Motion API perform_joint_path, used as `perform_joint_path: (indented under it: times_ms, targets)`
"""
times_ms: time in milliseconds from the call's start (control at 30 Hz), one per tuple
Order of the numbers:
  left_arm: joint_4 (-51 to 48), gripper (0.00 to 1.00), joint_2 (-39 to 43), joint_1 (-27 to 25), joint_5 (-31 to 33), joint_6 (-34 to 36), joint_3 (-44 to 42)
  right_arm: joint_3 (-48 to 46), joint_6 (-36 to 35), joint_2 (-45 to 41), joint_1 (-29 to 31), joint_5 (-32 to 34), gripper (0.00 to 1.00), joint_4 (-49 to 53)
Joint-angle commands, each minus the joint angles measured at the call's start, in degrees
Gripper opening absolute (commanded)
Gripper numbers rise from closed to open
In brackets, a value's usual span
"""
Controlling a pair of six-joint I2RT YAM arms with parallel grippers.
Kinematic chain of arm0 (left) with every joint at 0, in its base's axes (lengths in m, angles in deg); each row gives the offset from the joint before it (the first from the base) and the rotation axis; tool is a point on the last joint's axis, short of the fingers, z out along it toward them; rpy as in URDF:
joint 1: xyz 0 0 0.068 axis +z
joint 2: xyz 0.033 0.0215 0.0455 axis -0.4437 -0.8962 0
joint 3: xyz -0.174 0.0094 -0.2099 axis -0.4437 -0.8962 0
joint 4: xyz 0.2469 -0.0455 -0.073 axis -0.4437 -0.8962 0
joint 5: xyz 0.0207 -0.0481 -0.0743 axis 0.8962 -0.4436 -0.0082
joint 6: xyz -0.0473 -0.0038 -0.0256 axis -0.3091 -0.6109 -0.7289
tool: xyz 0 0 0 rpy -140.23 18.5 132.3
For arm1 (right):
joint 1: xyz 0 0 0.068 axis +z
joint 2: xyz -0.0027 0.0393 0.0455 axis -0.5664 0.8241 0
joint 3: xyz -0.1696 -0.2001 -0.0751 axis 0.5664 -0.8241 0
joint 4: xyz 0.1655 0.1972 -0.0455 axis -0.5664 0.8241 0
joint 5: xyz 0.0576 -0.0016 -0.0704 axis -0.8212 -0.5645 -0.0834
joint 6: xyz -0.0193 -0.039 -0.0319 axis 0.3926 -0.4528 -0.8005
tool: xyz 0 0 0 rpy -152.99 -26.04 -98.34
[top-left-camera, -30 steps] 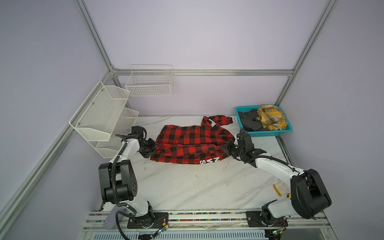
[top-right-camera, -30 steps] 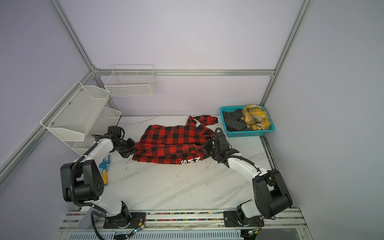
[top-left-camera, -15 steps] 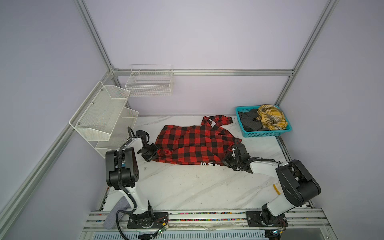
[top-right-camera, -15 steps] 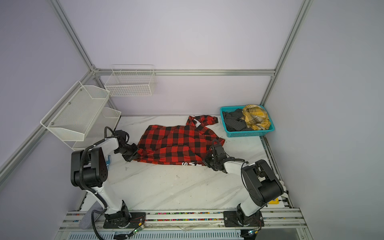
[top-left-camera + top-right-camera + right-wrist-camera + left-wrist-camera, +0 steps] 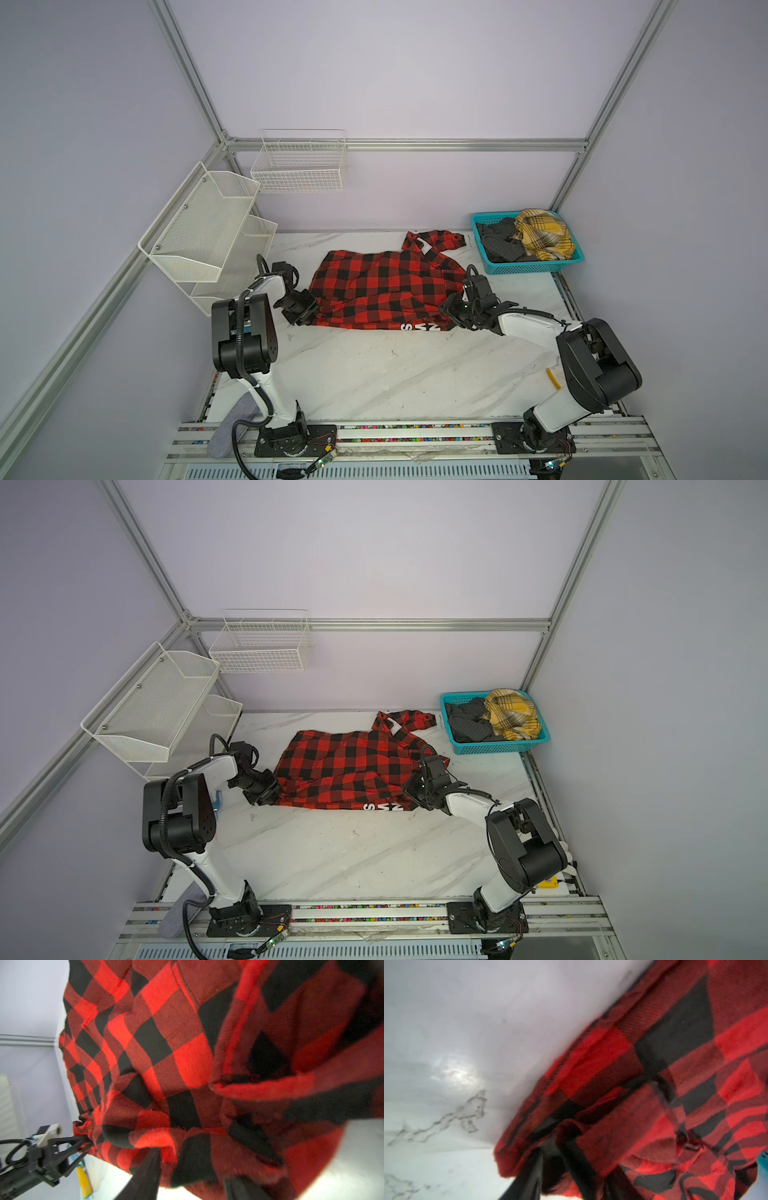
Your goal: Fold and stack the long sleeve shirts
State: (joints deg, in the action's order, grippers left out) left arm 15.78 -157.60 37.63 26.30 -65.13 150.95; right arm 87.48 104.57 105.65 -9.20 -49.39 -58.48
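Both top views: red-check shirt [image 5: 386, 286] lies lengthways nine-to-three; left gripper [image 5: 308, 315] at its eight o'clock corner, right gripper [image 5: 449, 311] at four; both spread around its edge.

Marble tabletop [image 5: 374, 374] — teal basket [image 5: 536, 268] at far right corner, white mesh shelves [image 5: 199, 232] left, wire basket [image 5: 299, 174] behind.
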Motion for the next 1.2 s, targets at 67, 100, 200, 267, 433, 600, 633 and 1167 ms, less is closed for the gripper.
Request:
perform_joint_path:
  times_ms: [67, 100, 200, 267, 433, 600, 633, 1167]
  targets:
    - [-1.08, 0.6, 10.62, -0.88, 3.43, 0.12, 4.0, 7.57, -8.64, -7.63, 1.13, 9.61, 0.56, 17.69]
    - [-1.51, 0.6, 12.55, -2.21, 5.88, 0.39, 4.75, 9.24, -9.67, -7.12, 1.89, 10.5, 0.52, 19.19]
    - [-1.53, 0.57, 15.69, -8.09, 12.6, 2.02, 6.22, 15.29, -12.48, -1.97, 6.13, 12.45, 0.38, 21.8]
    - [1.6, 0.48, 14.73, -11.34, 11.75, 2.82, 5.31, 19.9, -13.62, 3.83, 9.19, 13.24, 0.36, 22.28]
    - [5.49, 0.24, 5.11, -13.46, 5.72, 1.21, 6.32, 26.56, -13.98, 15.81, 11.44, 8.85, 0.31, 18.53]
    - [5.69, 0.13, 0.02, -13.63, 5.48, -0.03, 6.0, 28.42, -15.08, 23.46, 11.44, 7.71, 0.32, 17.46]
    - [5.7, 0.12, -0.24, -13.68, 5.61, -0.18, 4.88, 28.47, -15.41, 24.21, 11.46, 7.96, 0.33, 18.03]
    - [6.69, 0.04, 23.28, -13.39, 7.34, -6.47, -27.1, 12.35, -18.73, 11.67, 12.48, -8.68, 0.53, 23.61]
